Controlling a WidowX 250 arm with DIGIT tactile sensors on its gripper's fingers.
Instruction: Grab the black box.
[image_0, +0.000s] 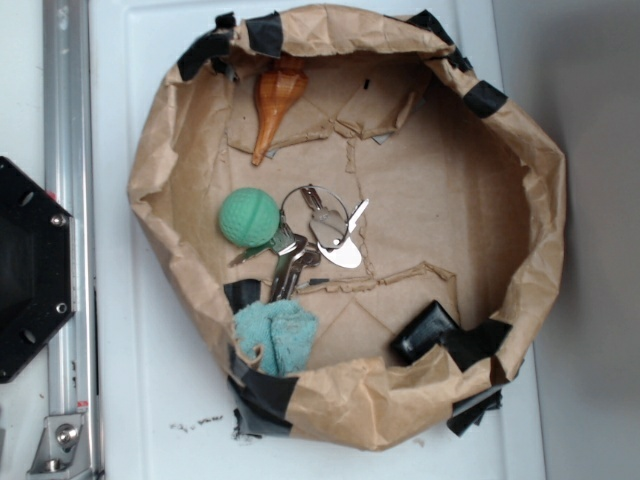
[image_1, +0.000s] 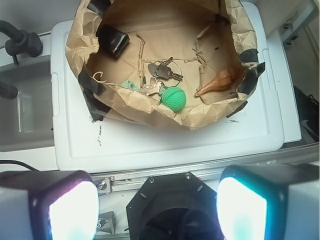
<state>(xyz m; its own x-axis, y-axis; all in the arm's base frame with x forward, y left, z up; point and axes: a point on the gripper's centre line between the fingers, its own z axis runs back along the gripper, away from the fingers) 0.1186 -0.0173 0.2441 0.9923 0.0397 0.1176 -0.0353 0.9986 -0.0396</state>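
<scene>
Glossy black box (image_0: 427, 331); green ball (image_0: 248, 217); brown paper (image_0: 440, 200).

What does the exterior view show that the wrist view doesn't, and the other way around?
Only the exterior view shows the whole blue cloth; in the wrist view just a sliver of it peeks over the paper wall. Only the wrist view shows the pincer, its fingers wide apart, and a grey bin beside the white lid. Both show the paper basket, black box, green ball, keys, wooden piece and black hexagonal plate.
</scene>
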